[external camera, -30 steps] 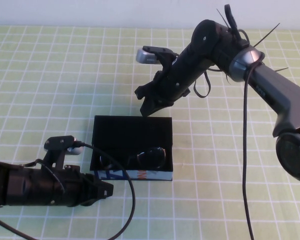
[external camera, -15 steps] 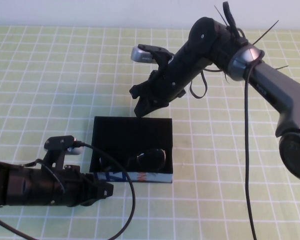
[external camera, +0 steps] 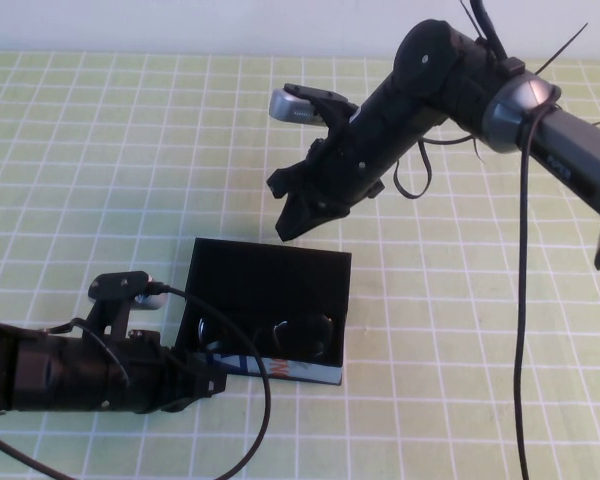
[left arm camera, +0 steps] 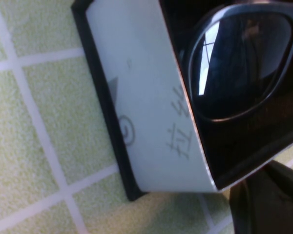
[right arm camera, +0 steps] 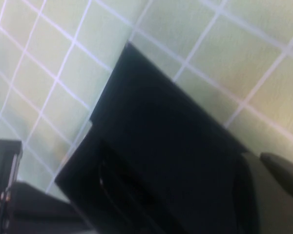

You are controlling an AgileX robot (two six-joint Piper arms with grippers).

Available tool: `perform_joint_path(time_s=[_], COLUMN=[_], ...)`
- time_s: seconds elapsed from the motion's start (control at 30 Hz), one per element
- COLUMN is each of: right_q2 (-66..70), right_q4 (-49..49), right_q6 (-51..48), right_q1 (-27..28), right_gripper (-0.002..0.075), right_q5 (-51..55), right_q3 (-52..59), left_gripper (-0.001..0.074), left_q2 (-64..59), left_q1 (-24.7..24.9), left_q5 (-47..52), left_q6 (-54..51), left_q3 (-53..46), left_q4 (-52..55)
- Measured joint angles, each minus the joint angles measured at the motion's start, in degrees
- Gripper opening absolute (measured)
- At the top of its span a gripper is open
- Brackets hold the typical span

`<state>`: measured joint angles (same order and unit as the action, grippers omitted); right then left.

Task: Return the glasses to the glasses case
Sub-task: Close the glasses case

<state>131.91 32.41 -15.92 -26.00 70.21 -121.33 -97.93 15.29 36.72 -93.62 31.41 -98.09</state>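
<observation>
My left gripper lies low near the front edge of the bench, left of centre, its tip right at the front left corner of the glasses case. Its fingers are shut on nothing, and contact with the case is likely but not certain from the high view.

The glasses already sit inside the case, lenses toward the printed front edge; the left wrist view shows one dark lens tucked just behind that edge. The flat lid stands open, tilted toward the back of the bench.

My right gripper hangs in the air just behind the lid's back edge, fingers pinched together and carrying nothing.

As I read it, the step in hand is closing the lid. I'd bring the right fingertips down behind the lid's top edge and push it forward and down in an arc about the hinge, slowly, with the left arm bracing the front so the case doesn't skid. I'd check that the frame sits below the rim first, or the lid may pinch it.

Room is good: open checked cloth lies to the right of the case and behind it. The left arm's cable loops just before the front edge, so I'd keep clear there.
</observation>
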Motion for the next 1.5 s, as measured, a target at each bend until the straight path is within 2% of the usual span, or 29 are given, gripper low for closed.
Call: perform_joint_path(time_s=[0.3,0.47,0.6,1.1,1.5], right_q2=[-2.6,-1.9,0.5,4.4,3.9], right_q4=[-1.1,-2.2,-2.3,-2.6,0.8], right_q6=[-2.4,-1.0,0.2,2.4,2.4], right_q1=[0.0,0.0,0.0,0.0,0.0], right_gripper=[-0.0011,-0.0011,-0.0011,-0.0011,-0.0011], right_q5=[-0.7,-9.2,-11.6,-1.3,-0.7], right_q3=[3.9,3.9,3.8,-0.5,0.0], left_gripper=[-0.0004,-0.0004,-0.0004,-0.0004,-0.0004], left_q2=[0.0,0.0,0.0,0.0,0.0], left_q1=[0.0,0.0,0.0,0.0,0.0], left_q5=[0.0,0.0,0.0,0.0,0.0], left_q6=[0.0,0.0,0.0,0.0,-0.1], left_q3=[0.0,0.1,0.1,0.1,0.1], left_q4=[0.0,0.0,0.0,0.0,0.0])
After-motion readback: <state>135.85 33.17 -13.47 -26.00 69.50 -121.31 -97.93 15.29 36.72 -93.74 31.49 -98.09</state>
